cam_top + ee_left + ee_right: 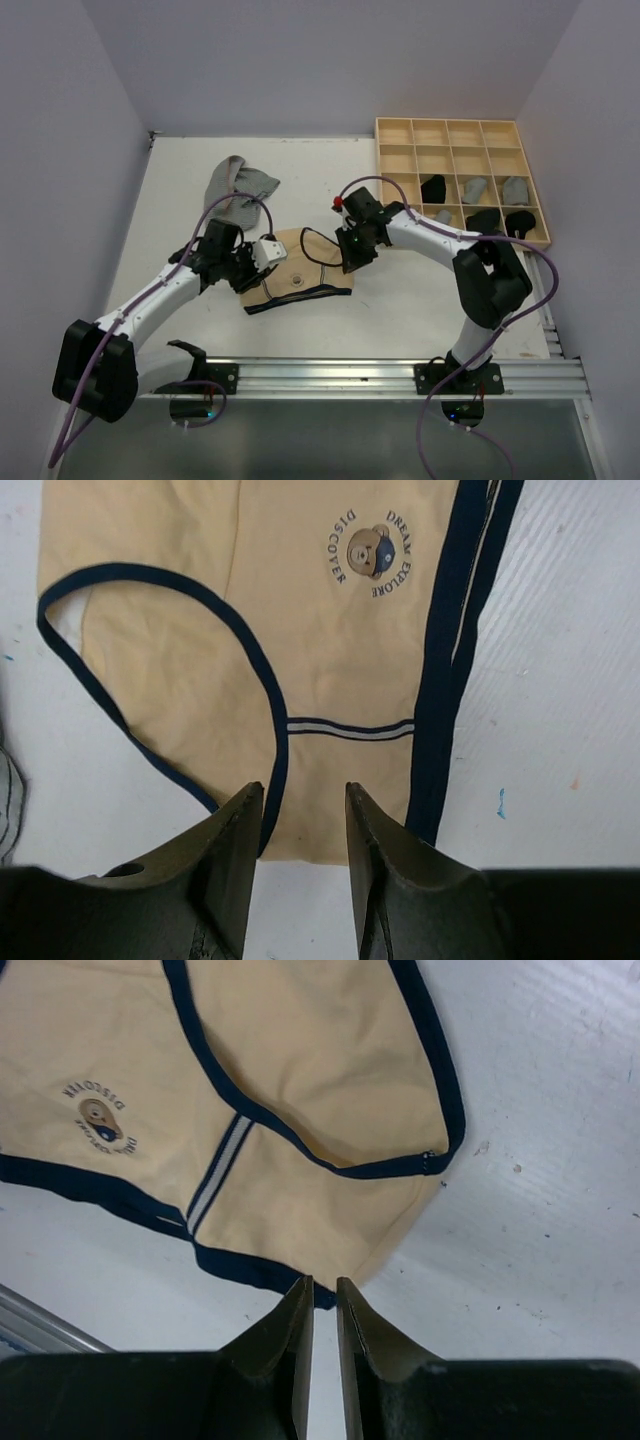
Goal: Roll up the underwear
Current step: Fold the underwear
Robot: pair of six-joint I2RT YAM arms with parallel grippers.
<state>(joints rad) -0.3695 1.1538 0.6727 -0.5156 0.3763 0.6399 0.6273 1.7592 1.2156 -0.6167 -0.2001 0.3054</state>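
Observation:
The tan-beige underwear (300, 272) with dark trim lies spread flat on the white table between both arms, its bear print (370, 550) facing up. My left gripper (262, 255) hovers at its left edge, open, with only cloth and table showing between the fingertips (305, 795). At the garment's right side, my right gripper (352, 250) has its jaws a narrow slit apart (325, 1285), just off the trimmed corner (330, 1295), holding nothing. A light grey underwear (238, 185) lies crumpled at the back left.
A pale wooden grid tray (400, 150) stands at the back right. Its lower cells hold rolled garments, some black (433, 187) and some grey (476, 187). A metal rail (380, 375) runs along the near edge.

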